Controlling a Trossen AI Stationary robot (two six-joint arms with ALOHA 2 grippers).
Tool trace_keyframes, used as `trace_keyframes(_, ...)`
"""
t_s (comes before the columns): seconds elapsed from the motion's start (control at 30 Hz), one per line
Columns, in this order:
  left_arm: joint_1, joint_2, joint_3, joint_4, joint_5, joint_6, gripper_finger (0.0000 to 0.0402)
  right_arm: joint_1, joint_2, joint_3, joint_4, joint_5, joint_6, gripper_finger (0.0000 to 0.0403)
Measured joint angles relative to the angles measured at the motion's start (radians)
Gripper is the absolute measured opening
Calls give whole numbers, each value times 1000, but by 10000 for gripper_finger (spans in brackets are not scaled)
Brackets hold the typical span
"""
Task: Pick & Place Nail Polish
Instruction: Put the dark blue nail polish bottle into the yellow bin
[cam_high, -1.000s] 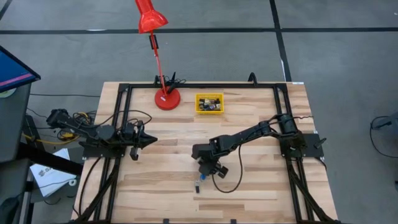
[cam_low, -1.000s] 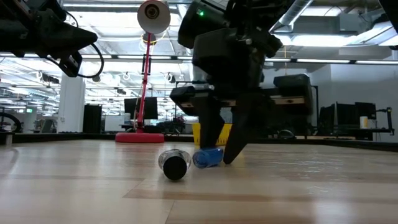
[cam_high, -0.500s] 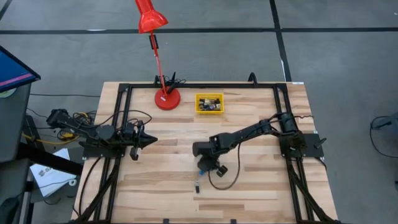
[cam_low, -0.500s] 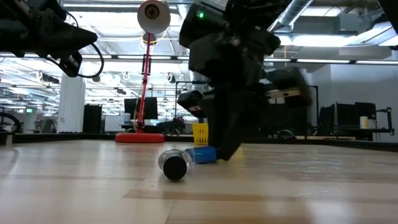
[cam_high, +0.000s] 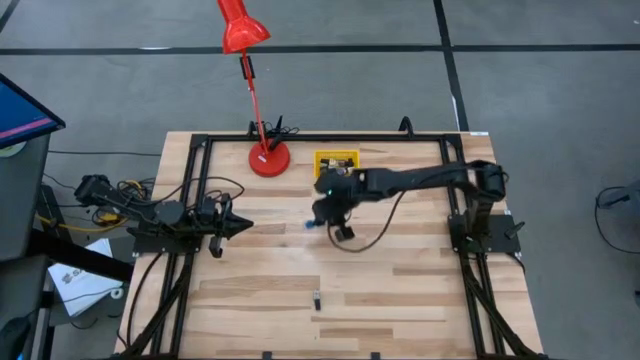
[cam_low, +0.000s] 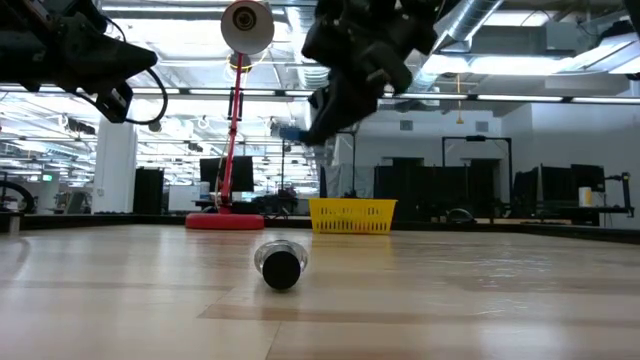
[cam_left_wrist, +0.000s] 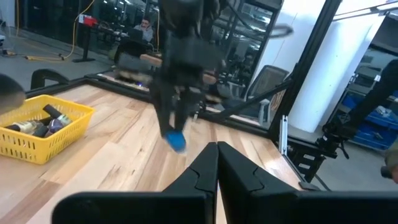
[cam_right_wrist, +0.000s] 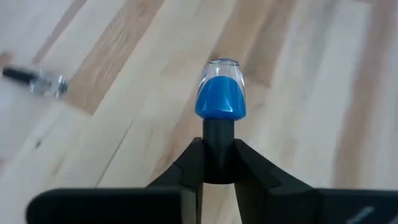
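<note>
Carrying is the step in hand: our right gripper (cam_right_wrist: 219, 163) hangs above the table, pinching the blue nail polish bottle (cam_right_wrist: 221, 95) by its cap. Ahead sits the yellow bin (cam_high: 336, 161); next we must centre over it. Our left gripper (cam_left_wrist: 217, 163) waits closed.

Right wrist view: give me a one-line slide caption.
Right gripper clamps a blue nail polish bottle by its dark cap above the wooden table.

Wooden table (cam_high: 420, 290) (bottle (cam_high: 317, 299), yellow bin (cam_high: 337, 158), lamp (cam_high: 268, 158)).
</note>
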Motion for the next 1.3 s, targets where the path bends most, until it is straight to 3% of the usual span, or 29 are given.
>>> trace_keyframes(0.43, 0, 0, 0, 6, 0, 0, 1, -241, -189, 0, 1, 107, 125, 49)
trace_keyframes(0.63, 0, 0, 0, 7, 0, 0, 1, -338, -202, 1, -54, 262, 248, 49)
trace_keyframes(0.93, 0, 0, 0, 10, 0, 0, 1, -389, -100, 0, -140, 300, 331, 49)
trace_keyframes(1.3, 0, 0, 0, 13, 0, 0, 1, -388, 22, 1, -43, 297, 290, 58)
